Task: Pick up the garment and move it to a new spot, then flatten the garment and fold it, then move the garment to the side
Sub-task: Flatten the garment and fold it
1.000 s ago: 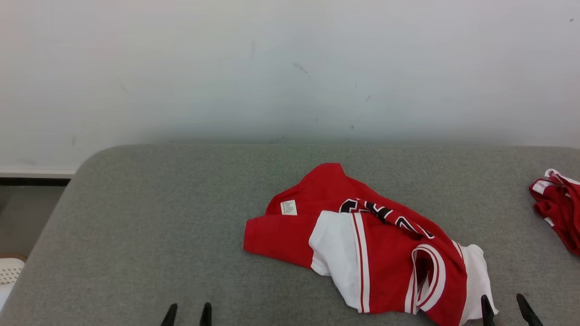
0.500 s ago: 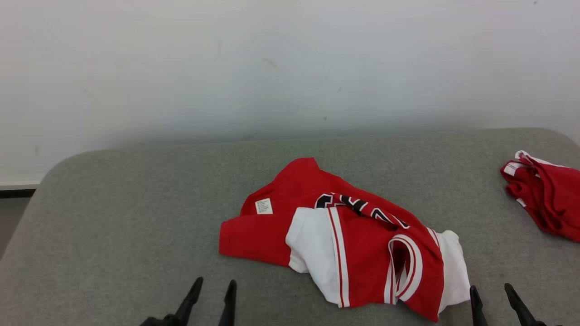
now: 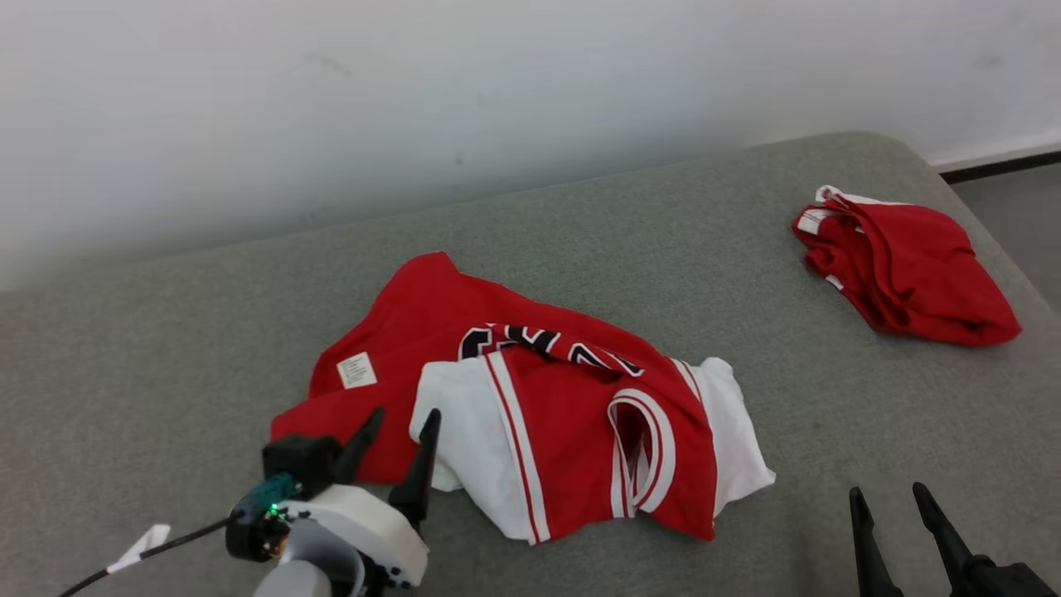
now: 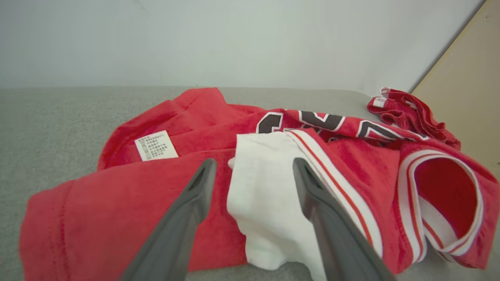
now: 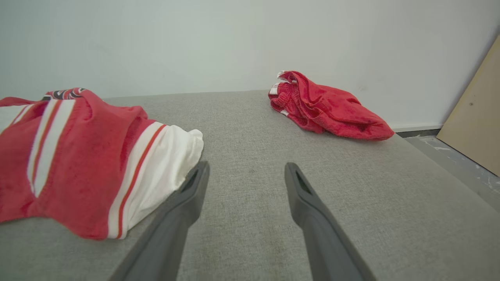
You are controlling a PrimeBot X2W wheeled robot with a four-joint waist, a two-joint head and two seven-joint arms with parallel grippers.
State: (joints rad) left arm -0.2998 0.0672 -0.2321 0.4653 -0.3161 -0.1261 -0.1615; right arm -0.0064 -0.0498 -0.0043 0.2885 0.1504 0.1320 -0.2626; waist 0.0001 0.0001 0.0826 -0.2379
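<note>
Red garment (image 3: 564, 414), left jaws spread over its edge, right jaws spread beside

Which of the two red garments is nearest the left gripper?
The red-and-white jersey with black lettering, right at the left gripper; the plain red bundle lies far right.

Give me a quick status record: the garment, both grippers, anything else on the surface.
garment: red and white jersey, crumpled, mid-surface, not flattened
left gripper: jaws open, at the jersey's near left edge, nothing held, contact unclear
right gripper: jaws open, over bare fabric right of the jersey, nothing held
other item: bunched red garment, far right, apart from the jersey
surface: grey padded top
stage: pickup not yet done
</note>
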